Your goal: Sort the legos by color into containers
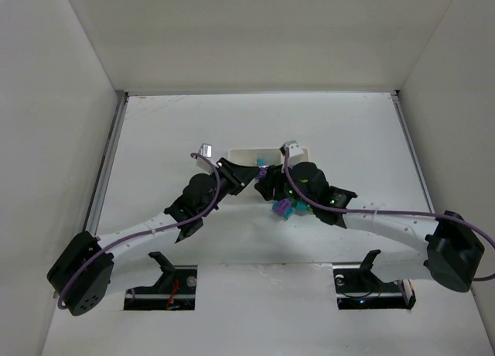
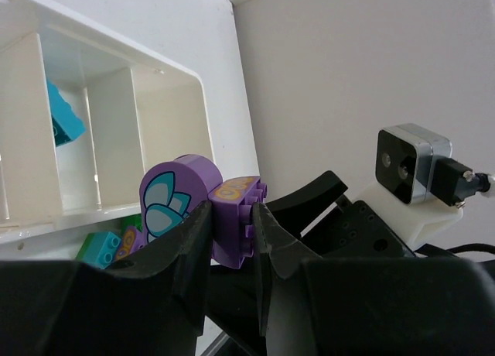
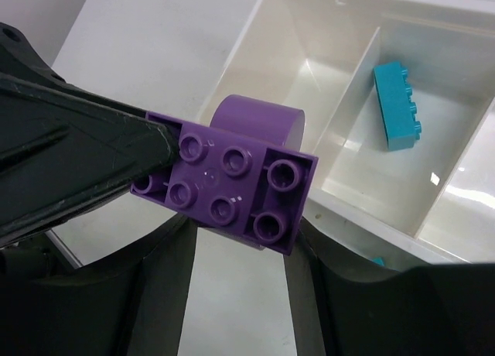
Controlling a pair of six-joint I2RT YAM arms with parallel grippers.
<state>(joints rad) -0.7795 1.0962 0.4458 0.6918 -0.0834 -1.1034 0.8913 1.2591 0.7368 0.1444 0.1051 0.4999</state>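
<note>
Tray: 12 o'clock from your grippers; cyan brick in its middle compartment.
Left gripper: pinched tight on the purple brick, at the tray's 6 o'clock rim.
Right gripper: jaws flank that brick; you cannot tell if they grip.
Loose bricks: 5 o'clock of the tray.

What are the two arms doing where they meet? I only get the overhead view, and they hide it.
Observer: The left hand is clamped on a purple brick.
Visitor: I see a blue speck in the white tray. Which section?
Observer: The tray has three sections; the blue brick lies in the middle one.
Visitor: Is the purple brick plain?
Observer: No, a rounded piece on it carries a pale blue print.
</note>
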